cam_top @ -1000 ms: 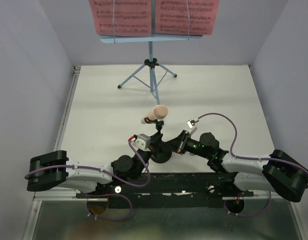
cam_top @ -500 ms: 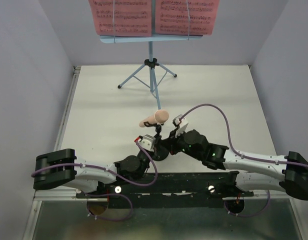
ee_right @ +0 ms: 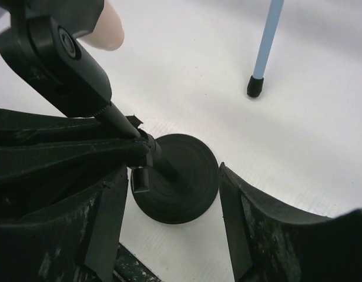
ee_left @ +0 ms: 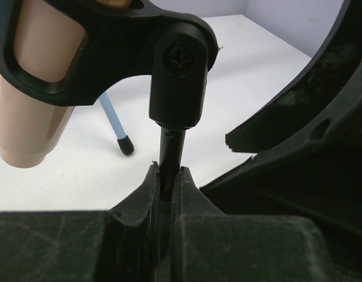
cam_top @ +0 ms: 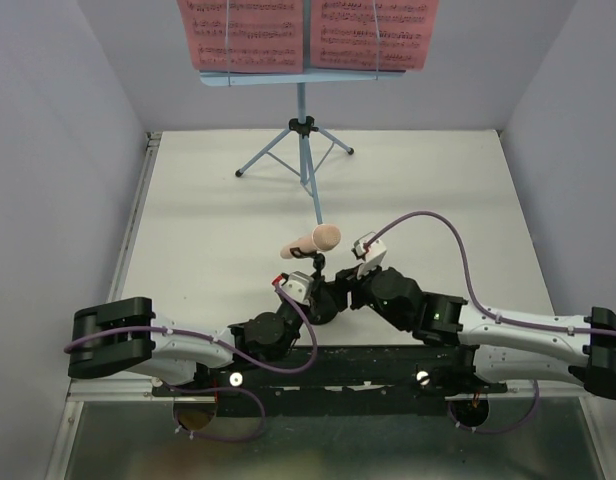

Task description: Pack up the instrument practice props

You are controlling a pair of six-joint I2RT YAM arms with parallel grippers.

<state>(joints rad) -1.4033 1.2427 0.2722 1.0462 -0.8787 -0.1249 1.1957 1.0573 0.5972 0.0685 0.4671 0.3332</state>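
The short black mic stand (cam_top: pixel 320 300) stands at the table's near edge, with the beige-pink microphone (cam_top: pixel 312 240) lying tilted in its clip (ee_left: pixel 110 41). My left gripper (ee_left: pixel 167 176) is shut on the stand's thin pole (ee_left: pixel 171 147), just under the clip joint. My right gripper (ee_right: pixel 171 173) is open, held above the round base (ee_right: pixel 181 188), seemingly apart from it. At the back stands the light-blue music stand (cam_top: pixel 302 130), holding two pink sheet-music pages (cam_top: pixel 243 35) (cam_top: pixel 373 32).
The music stand's tripod legs spread across the back middle of the table, and one black-tipped foot (ee_right: pixel 254 86) is close beyond the mic stand. Grey walls enclose the white table (cam_top: pixel 188 230) on three sides. Purple cables loop off both arms.
My right gripper has opened beside the mic stand's pole and moved up slightly. The left arm has shifted slightly with the pole in its grip, and the microphone has dipped a little nearer.
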